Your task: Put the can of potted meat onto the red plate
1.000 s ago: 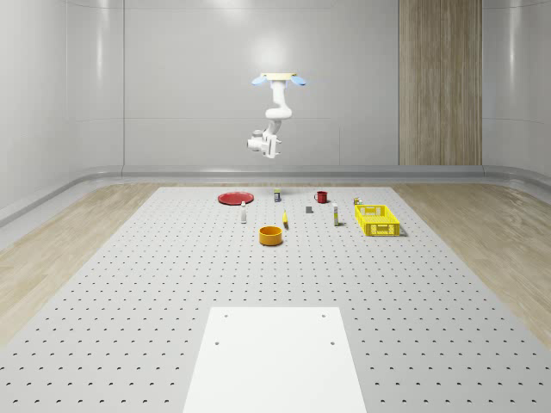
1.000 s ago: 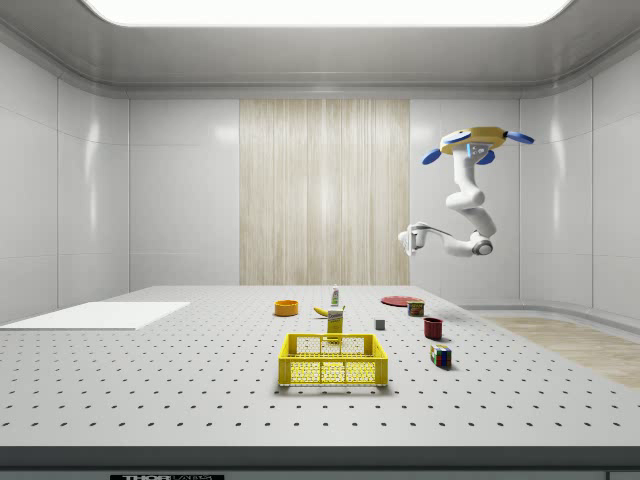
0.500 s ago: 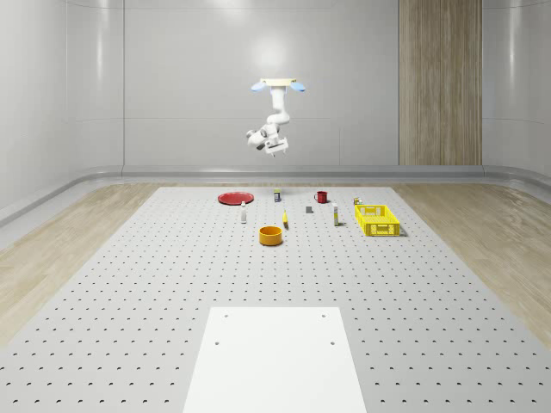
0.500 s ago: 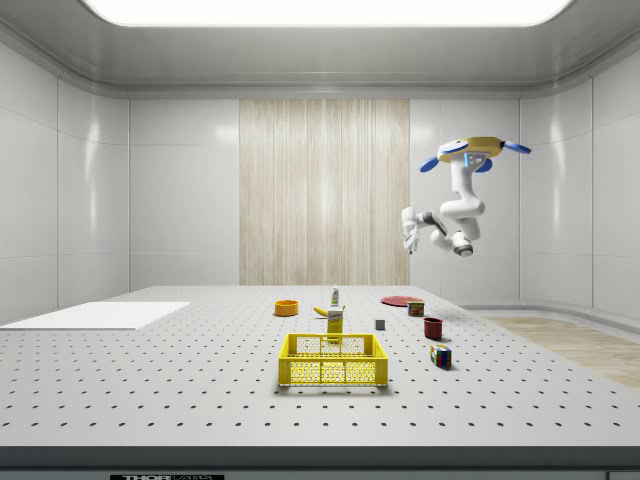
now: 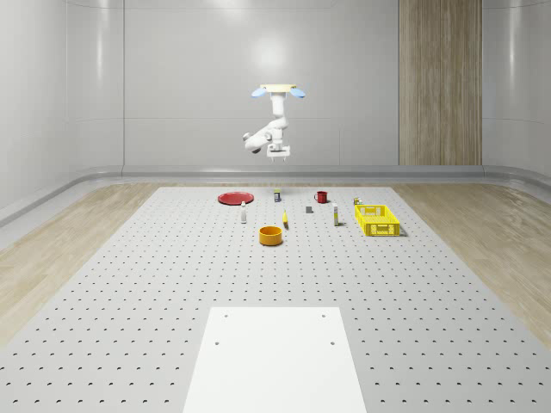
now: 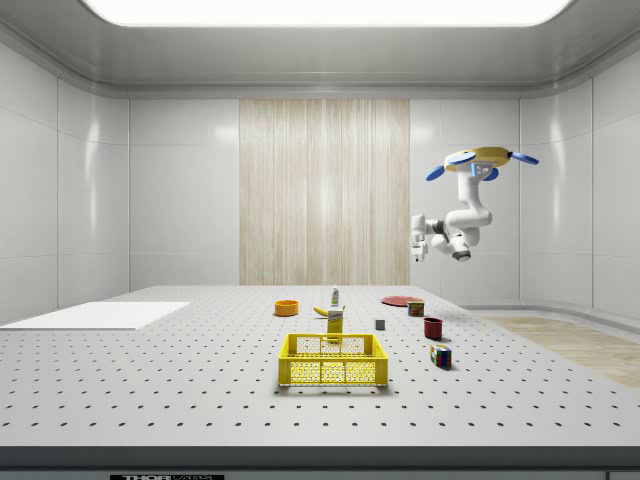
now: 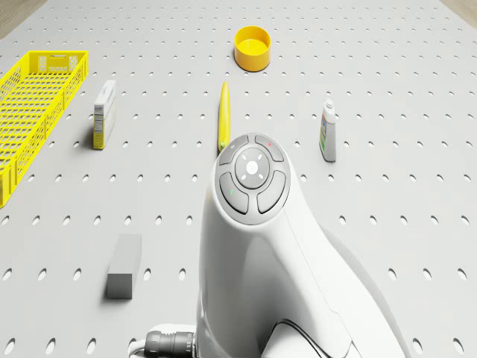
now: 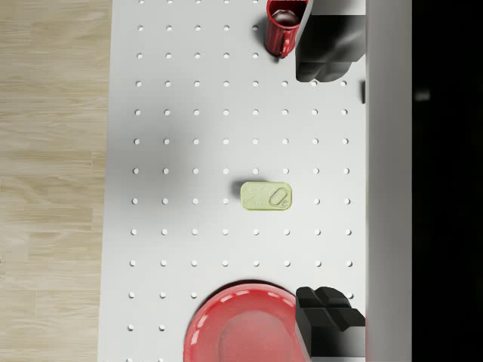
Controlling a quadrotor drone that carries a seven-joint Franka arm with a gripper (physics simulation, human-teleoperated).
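Hover height puts the drone (image 5: 278,89) well above the far end of the perforated worktop (image 5: 275,275), in the upper centre of the whole-scene view and at the upper right of the side view. Its arm (image 6: 462,220) is folded beneath it, and the tool (image 8: 328,185) points down at the surface with its two dark fingers (image 8: 326,320) spread wide and holding nothing.

In the wrist view the can of potted meat (image 8: 266,196) lies at the middle of the frame, between the spread fingers and well below them, resting on the worktop. The red plate (image 8: 241,324) sits at the bottom edge of that frame, near the can but apart from it. A red mug (image 8: 283,26) stands at the top edge.

In the whole-scene view the can (image 5: 276,195) sits at the far end, between plate (image 5: 234,198) and mug (image 5: 321,197). Nearer are an orange bowl (image 5: 271,235) and a yellow basket (image 5: 377,218) to the right.
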